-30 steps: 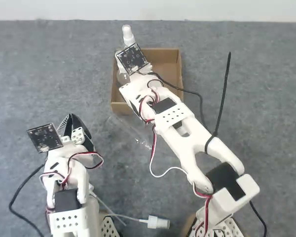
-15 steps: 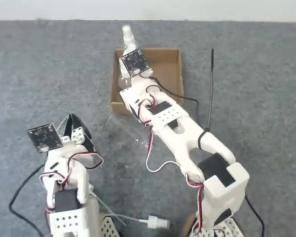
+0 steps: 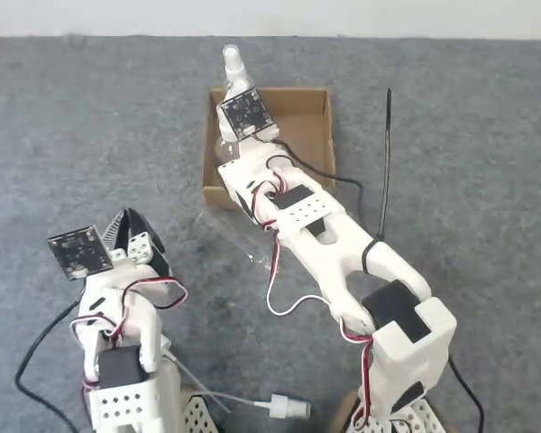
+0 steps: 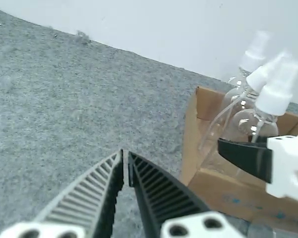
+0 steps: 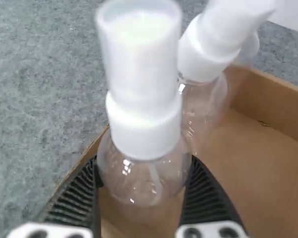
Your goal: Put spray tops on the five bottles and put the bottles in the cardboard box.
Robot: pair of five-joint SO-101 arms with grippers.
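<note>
Spray bottle (image 5: 139, 163), clear with a white spray top fitted, stands upright in the right end effector (image 5: 141, 198), whose fingers are clamped on its body at the left wall of the cardboard box (image 3: 327, 135), just beside another capped bottle (image 5: 208, 94). The left end effector (image 4: 125, 157) hangs over the grey tabletop (image 3: 72, 135), well apart from the box, its fingers drawn together on nothing. Farther out, a clear bottle (image 3: 234, 236) lies on its side just in front of the box, and two loose spray tops lie near the arm bases.

capped bottles (image 4: 253, 124): 3 | uncapped bottle (image 3: 239, 242): 1 | loose spray tops (image 3: 287, 408): 2 | cardboard box (image 3: 311, 113): 1
</note>
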